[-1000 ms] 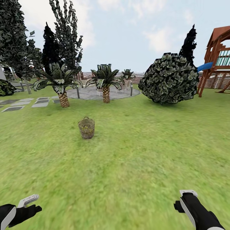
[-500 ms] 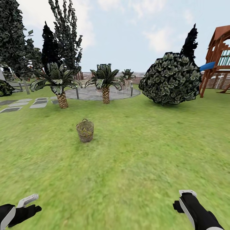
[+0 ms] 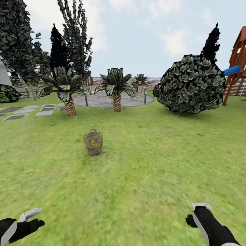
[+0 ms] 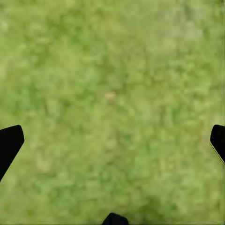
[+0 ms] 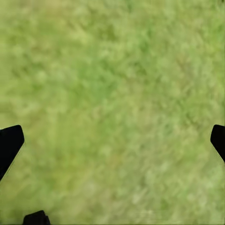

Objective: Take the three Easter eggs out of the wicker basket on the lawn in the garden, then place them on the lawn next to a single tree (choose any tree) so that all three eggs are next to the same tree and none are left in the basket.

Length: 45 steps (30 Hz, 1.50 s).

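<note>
The wicker basket [image 3: 93, 142] stands upright on the lawn [image 3: 143, 171], a few metres ahead and a little left of centre. Something yellowish shows through its weave, but the Easter eggs cannot be told apart at this distance. My left gripper [image 3: 33, 219] hangs low at the lower left and my right gripper [image 3: 196, 213] at the lower right, both far short of the basket. In each wrist view the black fingertips [image 4: 10, 143] [image 5: 10, 143] stand wide apart over bare grass, so both grippers are open and hold nothing.
Three short palms [image 3: 66, 87] [image 3: 116, 85] and a paved circle [image 3: 102, 99] lie beyond the basket. A big round bush [image 3: 191, 85] stands to the right, with the play tower [image 3: 239, 58] and blue slide [image 3: 233, 70] behind it. Tall leafy trees [image 3: 20, 44], stepping stones [image 3: 30, 111] and the fence [image 3: 155, 82] lie at the back and left.
The whole view has shifted: bush, palms and play tower slid right and the basket sits slightly lower, so the camera has moved. Both grippers hold the same pose.
</note>
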Motion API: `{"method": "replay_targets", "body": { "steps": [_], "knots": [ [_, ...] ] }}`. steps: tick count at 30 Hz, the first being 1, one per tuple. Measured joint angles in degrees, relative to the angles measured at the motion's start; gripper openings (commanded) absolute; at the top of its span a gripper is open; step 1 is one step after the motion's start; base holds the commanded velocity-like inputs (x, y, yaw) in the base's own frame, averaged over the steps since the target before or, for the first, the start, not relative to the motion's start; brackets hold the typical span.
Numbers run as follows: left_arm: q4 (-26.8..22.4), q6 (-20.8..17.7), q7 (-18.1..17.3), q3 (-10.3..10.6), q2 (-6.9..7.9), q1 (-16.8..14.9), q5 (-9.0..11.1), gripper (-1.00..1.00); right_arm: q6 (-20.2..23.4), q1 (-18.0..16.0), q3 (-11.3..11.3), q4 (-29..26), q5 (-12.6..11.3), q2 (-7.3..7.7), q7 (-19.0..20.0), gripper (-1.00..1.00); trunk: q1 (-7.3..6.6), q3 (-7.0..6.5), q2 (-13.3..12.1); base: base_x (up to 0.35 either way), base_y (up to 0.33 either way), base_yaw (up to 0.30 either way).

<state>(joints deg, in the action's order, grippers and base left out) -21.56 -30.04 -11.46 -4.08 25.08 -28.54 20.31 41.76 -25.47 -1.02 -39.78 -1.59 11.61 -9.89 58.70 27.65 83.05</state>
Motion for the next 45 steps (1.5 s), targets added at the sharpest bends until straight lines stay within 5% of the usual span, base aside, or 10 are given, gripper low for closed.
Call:
{"method": "replay_targets", "body": {
  "steps": [45],
  "knots": [
    [0.00,0.07,0.06,-0.01,-0.17,0.00,0.17,1.00,0.00,0.00,0.03,-0.04,0.02,-0.27,0.00,1.00,0.00,0.00,0.00,0.325,0.000,0.047]
  ]
}}
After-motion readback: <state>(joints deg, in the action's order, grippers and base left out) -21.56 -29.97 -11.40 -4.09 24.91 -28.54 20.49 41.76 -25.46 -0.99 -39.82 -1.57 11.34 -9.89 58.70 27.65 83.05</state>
